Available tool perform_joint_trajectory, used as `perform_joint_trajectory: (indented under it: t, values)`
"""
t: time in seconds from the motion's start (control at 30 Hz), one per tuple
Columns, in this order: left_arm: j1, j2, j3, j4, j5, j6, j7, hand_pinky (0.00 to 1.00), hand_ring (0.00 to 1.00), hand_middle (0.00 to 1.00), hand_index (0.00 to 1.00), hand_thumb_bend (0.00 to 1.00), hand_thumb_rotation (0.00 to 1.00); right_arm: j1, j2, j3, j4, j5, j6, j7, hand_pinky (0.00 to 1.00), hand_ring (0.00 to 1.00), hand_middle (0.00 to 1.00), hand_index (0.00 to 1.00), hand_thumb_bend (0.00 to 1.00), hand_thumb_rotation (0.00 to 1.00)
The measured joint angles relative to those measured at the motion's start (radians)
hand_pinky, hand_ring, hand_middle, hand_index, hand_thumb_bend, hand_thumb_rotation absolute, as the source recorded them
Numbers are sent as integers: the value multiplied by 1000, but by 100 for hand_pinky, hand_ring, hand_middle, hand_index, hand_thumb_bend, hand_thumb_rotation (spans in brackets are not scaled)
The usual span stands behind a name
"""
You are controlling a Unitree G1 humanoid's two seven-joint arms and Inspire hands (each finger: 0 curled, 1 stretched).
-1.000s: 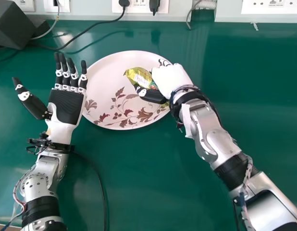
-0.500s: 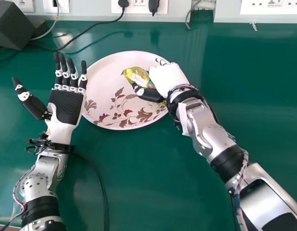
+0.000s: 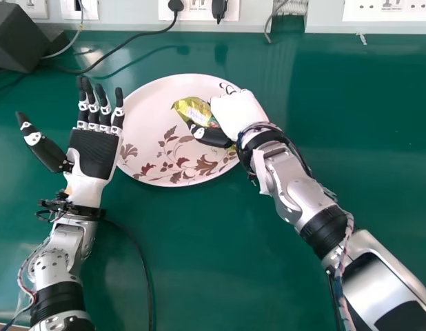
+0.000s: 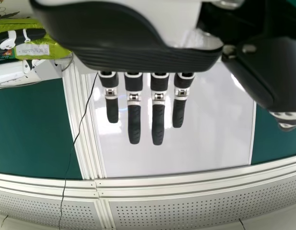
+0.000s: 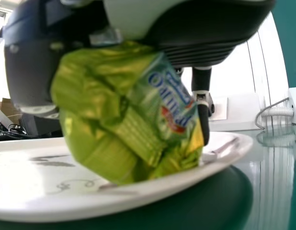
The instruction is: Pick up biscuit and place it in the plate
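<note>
- Shifted slightly since the earlier frames: right robot hand point(image 3: 238, 112) and biscuit packet point(image 3: 192, 109), both leftward over the plate point(image 3: 148, 110); right forearm swung inward too, near side of plate. Left robot hand point(image 3: 94, 153) and plate: same places.
- Right robot hand grasping the packet, thumb point(image 3: 211, 135) lying along its near side; most other fingers hidden behind hand and wrapper.
- Packet's right part covered by that hand, above the plate's upper right. Biscuit itself concealed by wrapper. Underside close to plate surface in right wrist view; contact or gap, cannot tell.
- Wrapper: green and gold, crumpled, print blurred. Left wrist view catches it cut off, a dark thumb across it.
- Plate's right rim partly blocked by the same hand.
- Plate: round, pale, brown leaf-and-stem pattern showing on its near half, patterned part partly under thumb. Packet within its outline, held, not released.
- Left robot hand palm up, fingers straight, holding nothing, just beside plate's left rim.
- Plate sits on green counter point(image 3: 199, 269).
- Dark box point(image 3: 18, 38) beyond plate to the left, cropped by the view. Black cable point(image 3: 120, 45) running behind plate. Wall sockets point(image 3: 198, 8) farther past plate, cut off.
</note>
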Motion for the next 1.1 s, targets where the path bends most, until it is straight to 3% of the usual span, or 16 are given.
perform_joint_trajectory:
  t: [0.47,0.63,0.67,0.83,0.87,0.93,1.1]
  values:
    - [-2,3,-1,4,0,1,-11,86,71,74,87,100,65,0,-10,6,-8,7,1,1,38,47,49,53,48,0]
    - [-2,1,-23,-2,55,-64,-60,85,71,74,86,100,66,6,-20,6,-19,13,0,2,41,46,52,50,50,0]
    - [-2,1,-26,-2,73,-83,-74,85,70,74,86,100,67,8,-22,6,-23,14,0,4,42,51,52,49,51,0]
    - [-12,10,-35,22,112,-127,-129,84,70,74,86,100,67,14,-28,6,-34,16,0,14,47,65,75,50,52,8]
    - [-16,12,-38,27,120,-135,-140,84,70,74,86,100,67,14,-28,6,-35,17,0,14,48,67,77,58,69,26]
    - [-20,11,-39,31,128,-156,-157,83,70,74,86,100,68,15,-28,6,-36,17,0,13,50,70,81,67,85,48]
    - [-21,2,-45,30,159,-193,-165,84,69,74,87,100,68,19,-27,5,-37,26,-1,4,52,72,84,73,94,69]
